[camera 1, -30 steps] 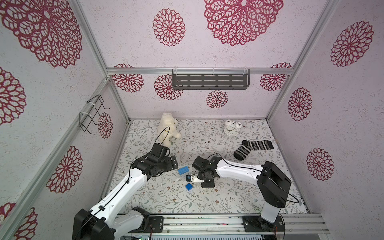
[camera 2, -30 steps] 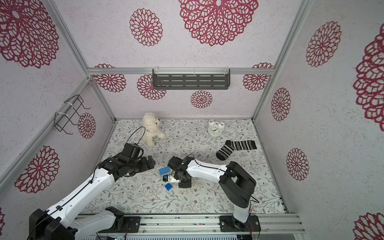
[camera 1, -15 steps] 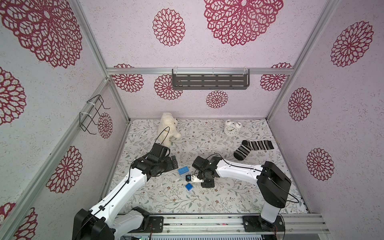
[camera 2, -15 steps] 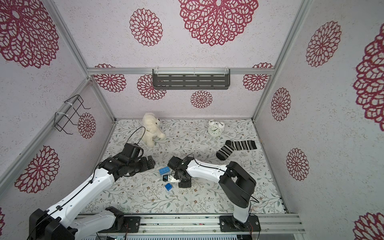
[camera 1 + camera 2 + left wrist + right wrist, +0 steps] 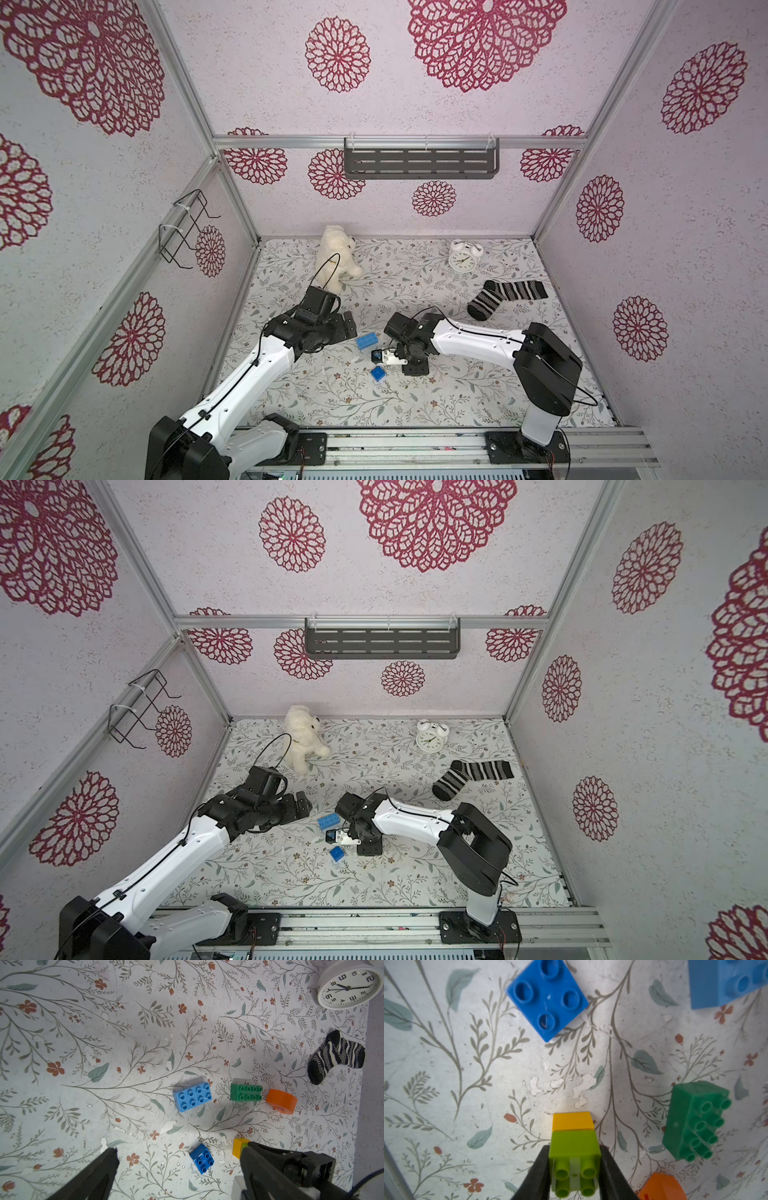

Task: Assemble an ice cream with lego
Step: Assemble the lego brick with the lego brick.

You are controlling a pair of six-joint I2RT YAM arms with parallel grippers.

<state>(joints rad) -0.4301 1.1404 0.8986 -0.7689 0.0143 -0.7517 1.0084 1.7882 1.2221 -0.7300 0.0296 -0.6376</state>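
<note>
Lego lies lower centre in both top views: light-blue brick (image 5: 366, 341) and dark-blue brick (image 5: 377, 373) on the worktop (image 5: 457, 395) between the arms.

Left wrist view: left jaws wide, empty. Four loose bricks, one per colour, adding green brick (image 5: 246, 1093) and orange half-round (image 5: 281, 1101).

Right wrist view: right jaws clamp the lime brick's (image 5: 574, 1147) smooth sides, yellow brick (image 5: 572, 1121) attached. Probably light, rigid, slippery; leave studs free.

The dark-blue brick (image 5: 548, 999) is smooth glossy plastic; the sock (image 5: 336, 1057) matt knitted cloth; the desk (image 5: 83, 1028) covering matt, flaking.
</note>
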